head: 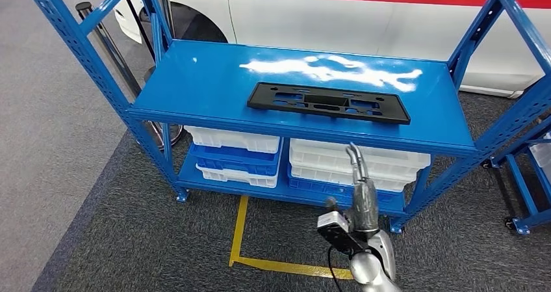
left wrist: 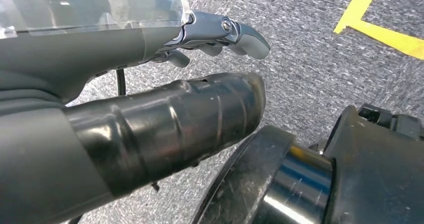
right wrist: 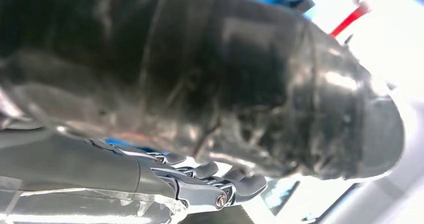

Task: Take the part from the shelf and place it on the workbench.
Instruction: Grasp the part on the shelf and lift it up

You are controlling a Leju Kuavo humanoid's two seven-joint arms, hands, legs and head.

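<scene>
On top of the blue shelf (head: pixel 195 84), flat black mounting plate (head: pixel 328 102) ungrasped; below its front edge, right hand (head: pixel 361 191) raised, fingers extended, empty; left hand (left wrist: pixel 150 59) low, fingers loosely apart, empty.

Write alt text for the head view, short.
A flat black plastic part lies on the top shelf of a blue metal rack, untouched. The robot's right hand is raised below the shelf edge, holding nothing; white bins sit on the lower shelf, a white car behind.

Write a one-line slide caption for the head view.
Right hand raised before the blue shelf, where the black part lies flat on top, above white bins.
</scene>
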